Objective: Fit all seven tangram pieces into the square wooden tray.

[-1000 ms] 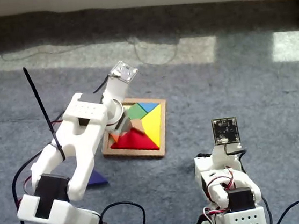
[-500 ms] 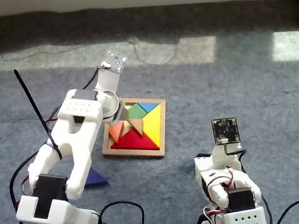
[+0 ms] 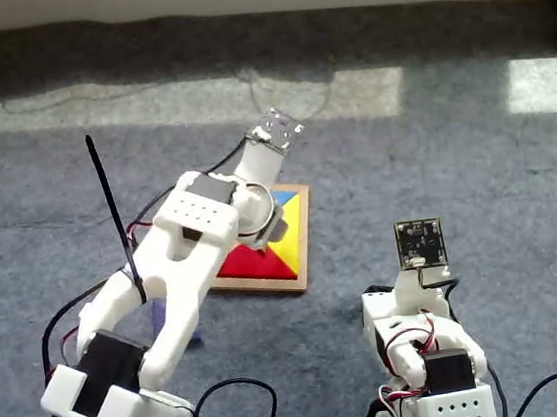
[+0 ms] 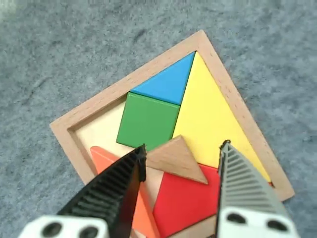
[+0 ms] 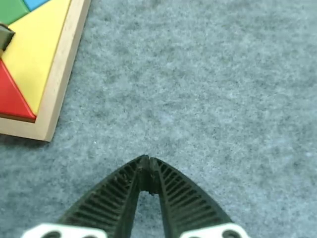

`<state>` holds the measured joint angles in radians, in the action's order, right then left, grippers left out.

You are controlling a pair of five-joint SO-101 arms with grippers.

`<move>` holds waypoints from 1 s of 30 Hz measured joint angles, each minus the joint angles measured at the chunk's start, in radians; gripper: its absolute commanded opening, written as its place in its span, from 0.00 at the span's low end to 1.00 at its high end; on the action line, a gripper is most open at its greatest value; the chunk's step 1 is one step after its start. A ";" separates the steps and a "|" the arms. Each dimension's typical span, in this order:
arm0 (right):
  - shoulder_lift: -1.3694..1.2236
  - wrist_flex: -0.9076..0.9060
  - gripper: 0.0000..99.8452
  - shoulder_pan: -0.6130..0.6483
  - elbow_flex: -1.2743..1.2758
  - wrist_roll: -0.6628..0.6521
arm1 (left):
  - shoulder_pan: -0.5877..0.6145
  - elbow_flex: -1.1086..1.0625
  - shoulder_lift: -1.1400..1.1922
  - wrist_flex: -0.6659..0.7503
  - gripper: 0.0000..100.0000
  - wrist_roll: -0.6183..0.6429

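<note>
The square wooden tray [image 4: 124,85] holds a blue triangle [image 4: 166,82], a green square [image 4: 148,121], a large yellow triangle [image 4: 208,114], a red triangle [image 4: 185,201] and an orange piece [image 4: 101,154]. A plain wooden triangle [image 4: 176,158] lies askew on top of the others. My left gripper [image 4: 183,148] hovers open above it, one finger on each side. From above, the left arm [image 3: 199,217] covers most of the tray [image 3: 302,241]. My right gripper [image 5: 146,159] is shut over bare carpet, off the tray's corner [image 5: 59,84].
Grey-blue carpet surrounds the tray. A sliver of a purple piece [image 3: 197,337] peeks out beside the left arm's base. The right arm [image 3: 418,243] sits folded at the front right. A dark strip runs along the far wall.
The left arm has swung right from the tray's left edge to over its middle, hiding most pieces in the high view. The right arm has not moved.
</note>
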<state>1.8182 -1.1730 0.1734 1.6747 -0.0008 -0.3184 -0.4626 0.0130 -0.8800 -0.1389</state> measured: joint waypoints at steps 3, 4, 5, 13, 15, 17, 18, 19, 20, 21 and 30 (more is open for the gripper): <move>0.000 0.000 0.01 0.000 0.000 0.000 | 0.009 0.000 0.040 0.000 0.23 0.000; 0.000 0.000 0.01 0.000 0.000 0.000 | 0.009 0.000 0.055 0.000 0.23 0.000; 0.000 0.000 0.01 0.000 0.000 0.000 | 0.011 0.000 0.068 0.000 0.23 0.000; 0.000 0.000 0.01 0.000 0.000 0.000 | 0.086 0.012 0.091 -0.002 0.23 0.000; 0.000 0.000 0.01 0.000 0.000 0.000 | 0.103 0.012 0.091 -0.002 0.23 0.000; 0.000 0.000 0.01 0.000 0.000 0.000 | 0.103 0.012 0.091 -0.002 0.23 0.000; 0.000 0.000 0.01 0.000 0.000 0.000 | 0.098 0.012 0.091 -0.002 0.23 0.000; 0.000 0.000 0.01 0.000 0.000 0.000 | 0.097 0.012 0.091 -0.002 0.23 0.000; 0.000 0.000 0.01 0.000 0.000 0.000 | 0.097 0.012 0.091 -0.002 0.23 0.000; 0.000 0.000 0.01 0.000 0.000 0.000 | 0.097 0.012 0.091 -0.002 0.23 0.000; 0.000 0.000 0.01 0.000 0.000 0.000 | 0.097 -0.037 -0.040 -0.023 0.23 0.000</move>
<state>1.8182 -1.1730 0.1734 1.6747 -0.0008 -0.2217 -0.4994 -0.0269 -0.9030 -0.1389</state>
